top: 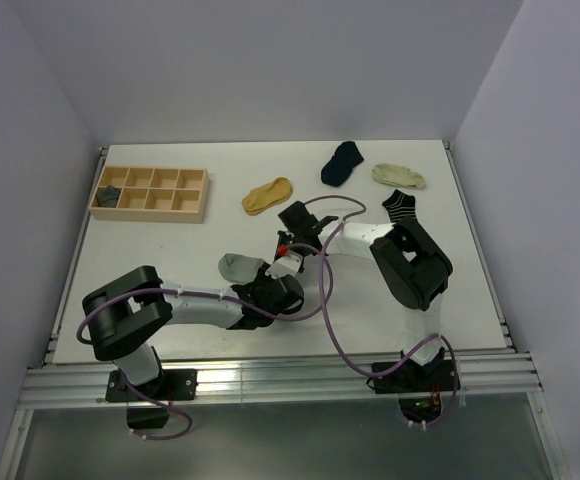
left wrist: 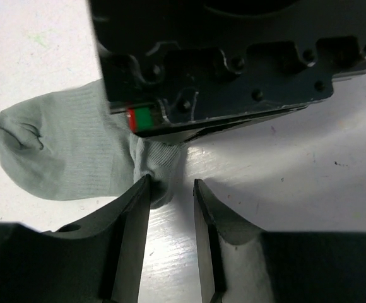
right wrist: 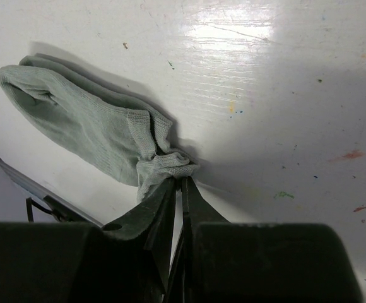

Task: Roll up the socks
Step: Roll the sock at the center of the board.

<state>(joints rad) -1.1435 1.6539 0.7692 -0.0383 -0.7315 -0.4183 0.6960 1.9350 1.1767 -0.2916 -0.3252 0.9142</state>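
A light grey ankle sock [top: 238, 265] lies near the table's front middle. It also shows in the left wrist view [left wrist: 63, 158] and the right wrist view [right wrist: 88, 126]. My right gripper [top: 283, 256] is shut on its bunched cuff, with the jaws [right wrist: 178, 180] pinching the fabric. My left gripper [top: 273, 272] is open right beside it. In the left wrist view [left wrist: 172, 184] its left fingertip touches the bunched cuff, and the right gripper's body [left wrist: 233, 63] hangs just above.
A mustard-yellow sock [top: 267, 195], a navy sock [top: 342, 162], a cream sock [top: 398, 176] and a striped sock [top: 401, 206] lie at the back. A wooden compartment tray [top: 202, 195] at the back left holds a dark grey sock [top: 108, 196].
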